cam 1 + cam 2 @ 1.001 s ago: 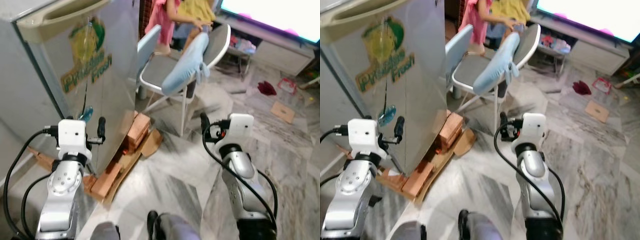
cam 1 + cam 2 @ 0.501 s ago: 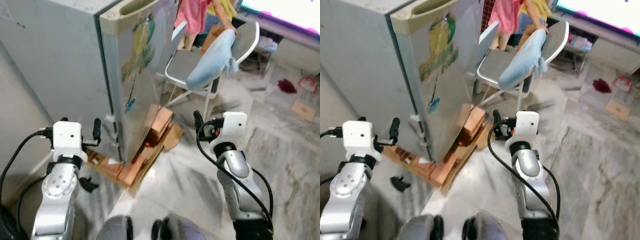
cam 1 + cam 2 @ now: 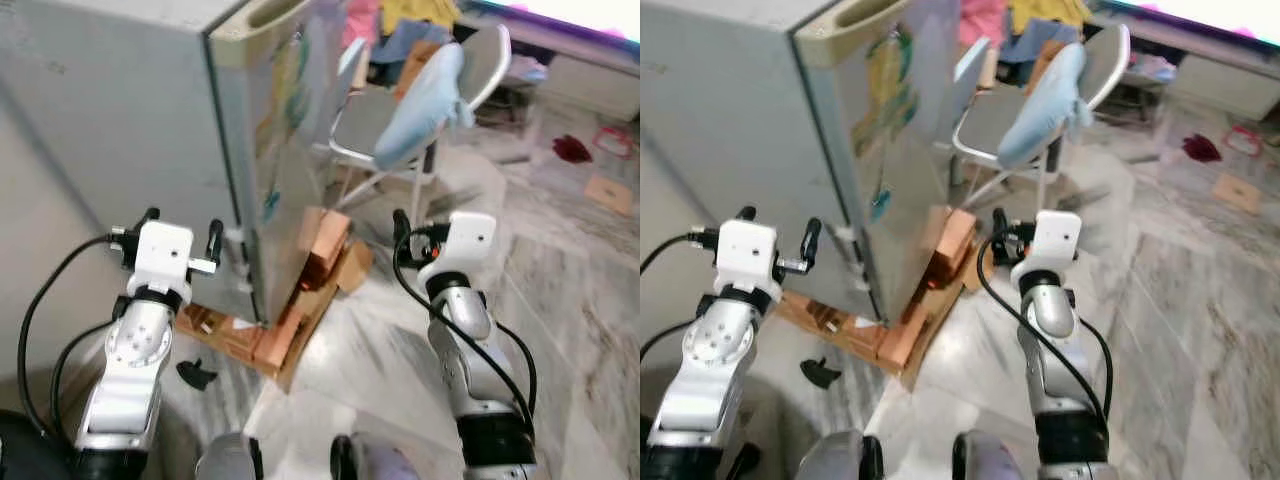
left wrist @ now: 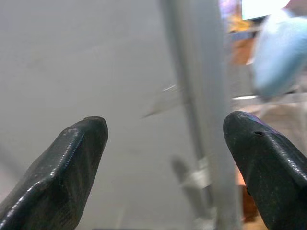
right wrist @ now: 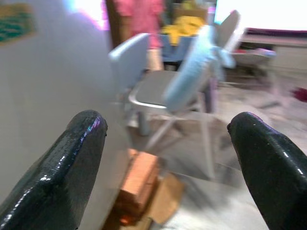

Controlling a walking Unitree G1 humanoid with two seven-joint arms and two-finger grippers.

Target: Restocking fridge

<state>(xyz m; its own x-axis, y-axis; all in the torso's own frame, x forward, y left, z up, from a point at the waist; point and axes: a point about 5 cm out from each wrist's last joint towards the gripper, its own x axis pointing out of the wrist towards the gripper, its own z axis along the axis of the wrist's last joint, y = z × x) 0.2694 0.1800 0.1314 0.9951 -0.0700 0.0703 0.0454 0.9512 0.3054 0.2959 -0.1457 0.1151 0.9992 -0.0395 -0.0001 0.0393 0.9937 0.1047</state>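
The grey fridge (image 3: 150, 100) stands at the left, its door (image 3: 300, 130) shut and covered with green and yellow stickers. My left gripper (image 3: 182, 228) is open and empty, held up close before the fridge's plain side wall near its front corner (image 4: 192, 96). My right gripper (image 5: 168, 122) is open too, with nothing between its fingers. Its near finger (image 3: 400, 225) hovers just right of the door's lower part.
Orange bricks (image 3: 322, 245) and cardboard prop the fridge base. A metal chair (image 3: 370, 125) draped with a light blue cloth (image 3: 425, 105) stands behind, with a person in pink (image 3: 360, 18) beyond it. A small black object (image 3: 197, 374) lies on the marble floor. Floor clutter (image 3: 572, 148) lies far right.
The whole picture has swung, so the camera moved: the fridge's side wall now faces me more and the chair sits farther off. Both grippers stay open and raised.
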